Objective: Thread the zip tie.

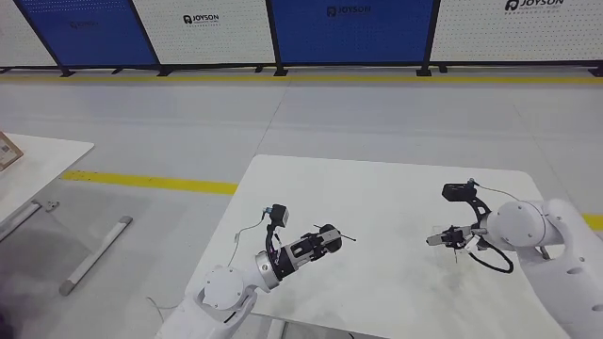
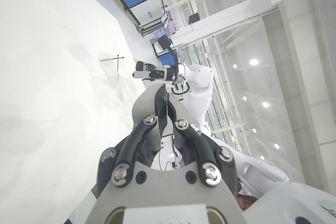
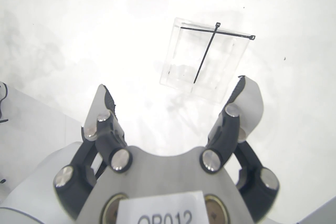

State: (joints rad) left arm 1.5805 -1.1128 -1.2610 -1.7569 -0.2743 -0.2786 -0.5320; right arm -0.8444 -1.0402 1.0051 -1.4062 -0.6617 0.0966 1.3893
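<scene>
The white table (image 1: 396, 188) carries the whole setup, with one arm at each side of it. The left gripper (image 2: 164, 89) hangs over the table's left part, its fingers (image 2: 160, 104) pressed together. In the top view a thin dark sliver shows at its tip, too small to tell what it is. The right gripper (image 3: 173, 82) is over the table's right part with its fingers (image 3: 105, 96) spread wide apart and nothing between them. It is just short of a clear plastic block (image 3: 225, 64). That block sits on the table between the two grippers, nearer the right one, and both zip ties rest on its top face. The edge zip tie (image 3: 231, 34) runs along one side of the top, its square head poking out past a corner. The crossing zip tie (image 3: 206, 54) lies over it at about a right angle, its head just beyond the other's strap and its tail pointing toward the right gripper.
</scene>
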